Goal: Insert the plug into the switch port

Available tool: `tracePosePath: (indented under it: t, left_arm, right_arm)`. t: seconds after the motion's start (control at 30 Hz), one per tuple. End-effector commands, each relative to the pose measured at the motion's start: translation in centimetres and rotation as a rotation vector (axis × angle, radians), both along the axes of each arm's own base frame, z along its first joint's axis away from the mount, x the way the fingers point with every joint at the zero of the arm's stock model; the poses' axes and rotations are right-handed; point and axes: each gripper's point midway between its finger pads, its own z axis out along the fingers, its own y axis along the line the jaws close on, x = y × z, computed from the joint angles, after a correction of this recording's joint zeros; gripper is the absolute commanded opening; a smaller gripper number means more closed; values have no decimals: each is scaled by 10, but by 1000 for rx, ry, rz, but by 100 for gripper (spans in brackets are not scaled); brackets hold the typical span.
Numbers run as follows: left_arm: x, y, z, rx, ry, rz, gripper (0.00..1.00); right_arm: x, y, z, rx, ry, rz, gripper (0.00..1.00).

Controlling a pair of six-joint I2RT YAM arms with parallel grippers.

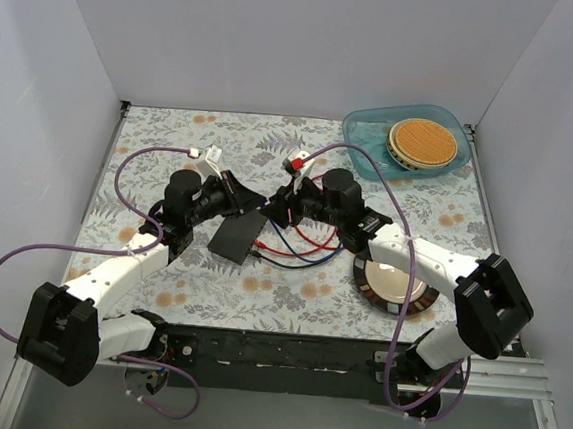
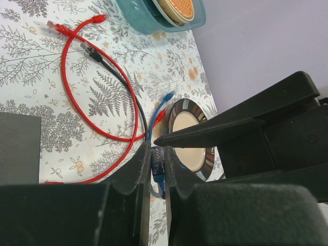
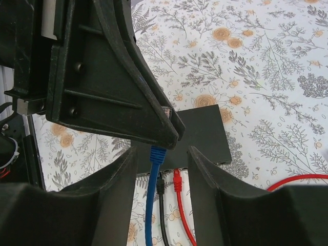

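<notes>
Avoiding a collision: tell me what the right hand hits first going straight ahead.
Probably the blue plug pinched in the left hand, just before the switch; depth is unclear.

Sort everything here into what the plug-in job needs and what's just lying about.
Job: blue plug, held in the left gripper; switch.

Lying about: red cables; black cable; round dish; teal tub with plates.
</notes>
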Motion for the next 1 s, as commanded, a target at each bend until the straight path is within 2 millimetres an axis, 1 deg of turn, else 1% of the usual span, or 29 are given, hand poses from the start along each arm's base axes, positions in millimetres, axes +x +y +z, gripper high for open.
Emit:
tracePosePath:
  t: [0.0,0.13,0.23,0.27,0.3,0.37,0.4,0.43,0.47,0.5,0.53,0.57,0.67,0.7,0.77,0.83,0.97]
  left_arm:
    - [0,0,24,-16,-53,4,0]
    - [-1,0,26,-20,-58,4,0]
    - [-2,1,28,-23,-65,4,0]
    - [-2,0,28,-22,-66,2,0]
    - [-3,0,28,-22,-66,1,0]
    - [-4,1,27,-20,-67,0,0]
    - [-4,1,27,-19,-69,0,5]
    - [-4,2,27,-16,-69,7,19]
    - [-4,4,27,-15,-71,15,41]
    - [-3,5,26,-15,-66,29,79]
    - [0,9,26,-10,-64,59,92]
    - [1,12,28,-9,-67,81,98]
    - [10,25,28,22,-48,175,98]
    - [12,28,27,32,-44,189,98]
    - [14,32,25,54,-44,213,98]
    - [13,33,24,67,-52,213,98]
    - [10,29,23,76,-75,173,98]
  right_arm:
    - [5,6,1,5,-12,-5,49]
    - [6,8,-8,-10,4,-7,48]
    - [7,10,-13,-15,16,-9,40]
    - [8,10,-13,-12,20,-15,30]
    - [9,10,-14,-13,26,-17,21]
    - [8,10,-14,-11,29,-16,2]
    - [8,9,-14,-11,26,-19,1]
    - [8,8,-13,-10,22,-20,1]
    - [7,7,-13,-10,18,-22,1]
    - [7,6,-11,-9,6,-24,1]
    - [6,4,-13,-15,7,-25,1]
    - [5,3,-13,-16,2,-25,1]
    - [3,-2,-15,-23,-7,-25,1]
    - [1,-3,-12,-19,-12,-21,1]
    - [-1,-5,-16,-28,-12,-19,1]
    - [-1,-7,-15,-31,-21,-25,1]
    - [-2,-11,-17,-38,-25,-29,1]
